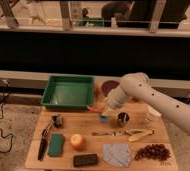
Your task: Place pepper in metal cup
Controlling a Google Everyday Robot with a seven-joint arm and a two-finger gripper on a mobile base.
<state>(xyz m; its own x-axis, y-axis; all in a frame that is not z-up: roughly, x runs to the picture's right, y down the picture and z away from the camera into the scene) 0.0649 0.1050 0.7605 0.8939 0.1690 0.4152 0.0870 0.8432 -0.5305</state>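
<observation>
Apparently the fingers were closed on the slim orange-red pepper [94,108], the gripper [102,107] hovering just above the light blue cup [104,118]. From it the white, perforated arm [153,100] sloped up toward three o'clock. At four o'clock of the gripper stood the shiny metal cup [123,118] on the wooden bench [143,141], a smooth green tray [68,92] at nine o'clock.

Single camera, raised, front of worktop [138,155], angled down; pincer [101,108] mid-frame, shut on pepper [94,108]; windows behind.
</observation>
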